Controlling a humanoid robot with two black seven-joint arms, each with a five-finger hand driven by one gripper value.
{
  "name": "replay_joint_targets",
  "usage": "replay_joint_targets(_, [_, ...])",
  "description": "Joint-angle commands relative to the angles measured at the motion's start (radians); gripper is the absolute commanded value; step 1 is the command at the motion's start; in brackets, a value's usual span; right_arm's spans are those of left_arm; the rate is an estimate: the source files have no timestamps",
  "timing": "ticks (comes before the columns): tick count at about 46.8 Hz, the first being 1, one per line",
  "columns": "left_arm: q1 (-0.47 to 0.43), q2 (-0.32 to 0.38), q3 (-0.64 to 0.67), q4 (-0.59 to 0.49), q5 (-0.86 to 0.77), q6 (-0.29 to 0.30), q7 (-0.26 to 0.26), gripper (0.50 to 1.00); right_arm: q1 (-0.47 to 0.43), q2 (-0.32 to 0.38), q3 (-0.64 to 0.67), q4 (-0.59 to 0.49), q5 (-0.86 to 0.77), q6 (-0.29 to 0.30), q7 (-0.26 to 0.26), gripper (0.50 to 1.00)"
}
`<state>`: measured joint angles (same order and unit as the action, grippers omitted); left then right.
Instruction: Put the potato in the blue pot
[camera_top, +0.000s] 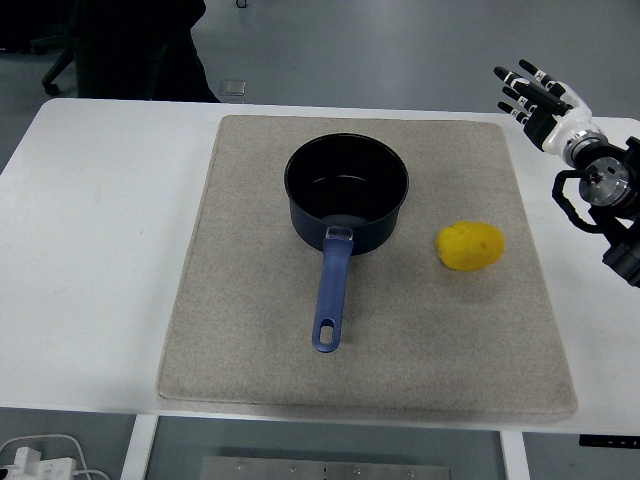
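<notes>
- Potato (470, 246) lies on the grey mat (250, 350), just to the right of the blue pot (347, 193) and clear of its wall, untouched by either arm
- Pot sits upright near the middle of the mat, its dark inside holding nothing that can be seen, its blue handle (331, 293) running toward the table's near edge
- Right hand (535, 95) is raised at the picture's right edge, over the far right corner of the white table (90, 250), fingers spread and grasping nothing (well apart from the potato, which lies nearer the camera and to the left of it)
- Left arm does not show anywhere in the head view
- Progress, judged from how things lie: nothing of the task is yet done, since the potato is still outside the pot and no grasp has been made
- Work left appears to be the whole sequence: bring the right hand down to the potato, close on it, carry it over the rim and let it go inside
- Path between potato and pot looks short and free of clutter, with only bare mat between them
- Dark figure of a person (140, 50) shows at the top left beyond the table, taking no part
</notes>
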<state>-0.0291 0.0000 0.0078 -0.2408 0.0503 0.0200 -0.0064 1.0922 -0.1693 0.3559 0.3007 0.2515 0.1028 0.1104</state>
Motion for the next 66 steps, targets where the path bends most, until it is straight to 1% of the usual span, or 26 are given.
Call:
replay_joint_targets(1, [0.0,0.0,0.0,0.0,0.0,0.0,0.0,0.996,0.0,0.001,0.0,0.0,0.0,0.0,0.0,0.924])
replay_joint_targets(52, [0.0,0.0,0.001,0.0,0.0,0.0,0.0,0.996,0.0,-0.01,-0.011,0.0,-0.001,0.003,0.002,0.924])
replay_joint_targets(57, [0.0,0.0,0.001,0.002,0.0,0.0,0.0,0.996,0.0,-0.015,-0.014,0.002,-0.011,0.028,0.0,0.924])
replay_joint_targets(66, [0.0,0.0,0.001,0.002,0.0,0.0,0.0,0.996,0.003,-0.019,-0.014,0.006,-0.124,0.08,-0.001,0.924])
